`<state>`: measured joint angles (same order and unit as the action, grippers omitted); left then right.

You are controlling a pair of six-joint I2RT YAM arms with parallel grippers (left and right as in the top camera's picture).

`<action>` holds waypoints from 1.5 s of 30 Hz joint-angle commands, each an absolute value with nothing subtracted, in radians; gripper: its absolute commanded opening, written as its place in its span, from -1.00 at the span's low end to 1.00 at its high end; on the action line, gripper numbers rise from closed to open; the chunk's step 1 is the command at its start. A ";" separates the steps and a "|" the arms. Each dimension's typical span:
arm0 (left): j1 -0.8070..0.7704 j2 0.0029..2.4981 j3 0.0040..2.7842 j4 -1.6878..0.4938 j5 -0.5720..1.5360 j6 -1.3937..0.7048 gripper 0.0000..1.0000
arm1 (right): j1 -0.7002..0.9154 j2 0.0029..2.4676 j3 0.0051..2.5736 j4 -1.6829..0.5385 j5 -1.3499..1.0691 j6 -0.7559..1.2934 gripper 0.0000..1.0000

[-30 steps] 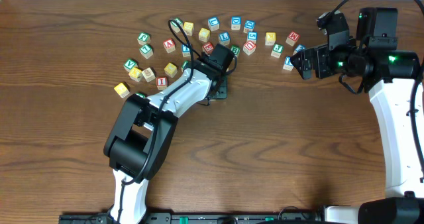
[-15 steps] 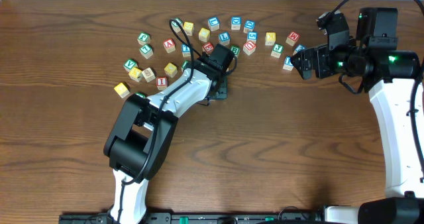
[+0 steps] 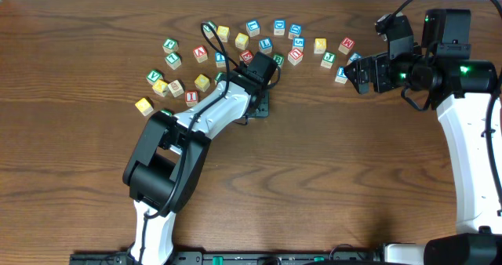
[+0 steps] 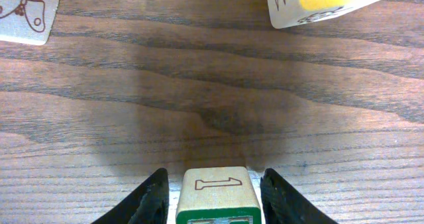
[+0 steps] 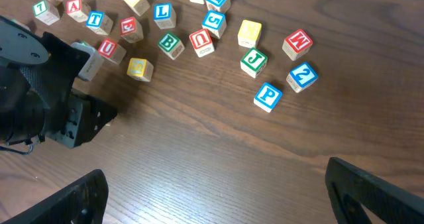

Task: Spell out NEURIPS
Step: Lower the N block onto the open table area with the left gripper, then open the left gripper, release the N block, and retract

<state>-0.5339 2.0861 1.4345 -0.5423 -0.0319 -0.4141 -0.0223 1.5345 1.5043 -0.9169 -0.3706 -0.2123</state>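
Left pincer point(image 4: 215, 176) flanks green-edged cube point(image 4: 217, 196), its 1 lying sideways, grip unclear; right pincer point(image 5: 213, 184) wide.

There is one big brown wooden table point(image 3: 329, 179), and its dark wavy lines run from 9 o'clock to 3 o'clock in the view from above. In the right wrist view the light makes the wood shine pale near 6 o'clock point(image 5: 199, 184). In the left wrist view a soft dark shadow point(image 4: 218, 118) lies in the middle of the boards, and the wood looks lighter near 9 o'clock.
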 commanded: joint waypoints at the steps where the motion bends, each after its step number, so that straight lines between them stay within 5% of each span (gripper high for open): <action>1: -0.537 2.093 1.422 -0.545 -0.037 -0.397 -0.11 | -0.025 1.534 1.526 -0.917 -0.384 -0.207 0.99; 31: -0.535 2.075 1.451 -0.559 -0.006 -0.356 -0.10 | -0.025 1.534 1.526 -0.917 -0.384 -0.207 0.99; 39: -0.533 1.983 1.504 -0.551 0.011 -0.356 0.18 | -0.025 1.534 1.526 -0.917 -0.384 -0.207 0.98; 45: -0.517 1.913 1.520 -0.564 0.011 -0.356 0.21 | -0.025 1.534 1.526 -0.917 -0.384 -0.207 0.99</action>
